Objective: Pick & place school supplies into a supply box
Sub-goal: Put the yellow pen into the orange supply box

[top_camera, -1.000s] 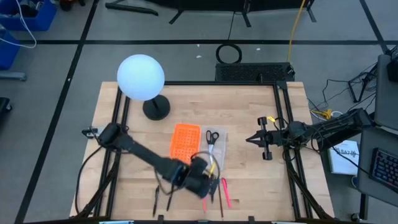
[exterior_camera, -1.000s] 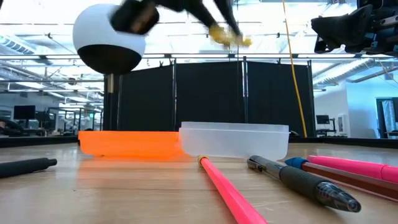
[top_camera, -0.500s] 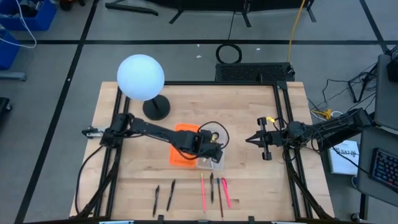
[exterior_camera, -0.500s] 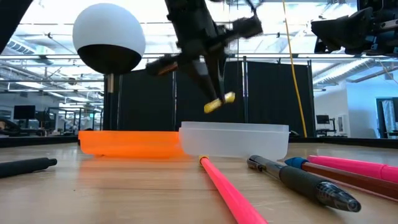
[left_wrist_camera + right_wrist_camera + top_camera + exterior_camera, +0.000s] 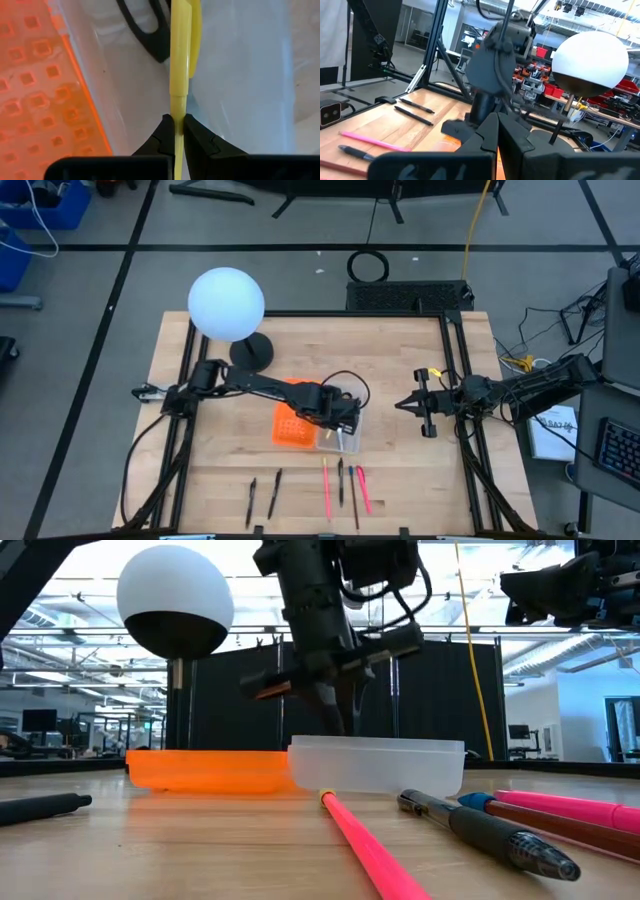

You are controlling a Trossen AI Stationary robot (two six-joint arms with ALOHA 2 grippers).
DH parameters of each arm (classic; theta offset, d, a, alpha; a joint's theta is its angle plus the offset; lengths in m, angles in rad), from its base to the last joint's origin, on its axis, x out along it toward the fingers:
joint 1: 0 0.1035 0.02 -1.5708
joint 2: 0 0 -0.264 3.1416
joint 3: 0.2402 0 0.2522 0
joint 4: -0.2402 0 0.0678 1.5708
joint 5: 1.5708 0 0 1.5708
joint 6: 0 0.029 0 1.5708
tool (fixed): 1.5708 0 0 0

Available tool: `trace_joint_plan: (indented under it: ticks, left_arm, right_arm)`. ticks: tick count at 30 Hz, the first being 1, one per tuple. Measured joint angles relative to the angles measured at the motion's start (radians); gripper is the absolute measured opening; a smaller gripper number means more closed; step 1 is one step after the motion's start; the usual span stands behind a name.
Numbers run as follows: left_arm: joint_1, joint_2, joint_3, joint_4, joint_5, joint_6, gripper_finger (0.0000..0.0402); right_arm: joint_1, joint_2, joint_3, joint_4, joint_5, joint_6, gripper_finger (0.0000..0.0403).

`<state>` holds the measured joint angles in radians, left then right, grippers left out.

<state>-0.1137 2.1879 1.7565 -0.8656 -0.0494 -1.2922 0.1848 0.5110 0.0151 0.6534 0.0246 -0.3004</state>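
Observation:
The supply box lies mid-table: its orange holed half [image 5: 292, 425] [image 5: 205, 770] [image 5: 40, 90] sits beside the clear tray [image 5: 349, 442] [image 5: 378, 764] [image 5: 240, 75]. My left gripper [image 5: 340, 423] [image 5: 335, 715] [image 5: 175, 131] reaches down into the clear tray, shut on a yellow pen [image 5: 180, 55]. Black scissor handles [image 5: 150, 30] lie in the tray beside the pen. Several black and pink pens [image 5: 340, 485] [image 5: 470, 825] lie in a row near the table's near edge. My right gripper [image 5: 402, 405] [image 5: 497, 131] waits shut above the table's right side. My left gripper pinches the yellow pen between its two fingers at the pen's thin end [image 5: 176, 112]. The fingers come from above, pointing down into the clear tray. The pen runs onward from the fingertips, its thicker end [image 5: 182, 15] down in the tray next to the scissors.
A white globe lamp [image 5: 227, 303] [image 5: 175, 605] stands on its dark base [image 5: 251, 354] at the far left of the table. Two black pens [image 5: 263, 495] lie apart near the near-left edge. Bare wood stretches between the box and my right gripper.
My left gripper has carried the yellow pen from above the pen row at the near edge toward the far edge, over the supply box, then down. The pen has swung from high in the air to pointing into the clear tray.

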Motion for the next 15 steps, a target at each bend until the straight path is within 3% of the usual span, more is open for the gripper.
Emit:
trace_joint_plan:
  ticks: [6,15]
  left_arm:
    - [0.002,0.013,0.0,0.002,0.025,0.004,0.0024]
    - [-0.003,0.012,0.0,0.002,0.026,0.016,0.0104]
  right_arm:
    - [0.0,0.0,0.0,0.001,0.0,0.0,0.0]
    - [0.0,0.0,0.0,0.001,0.0,0.0,0.0]
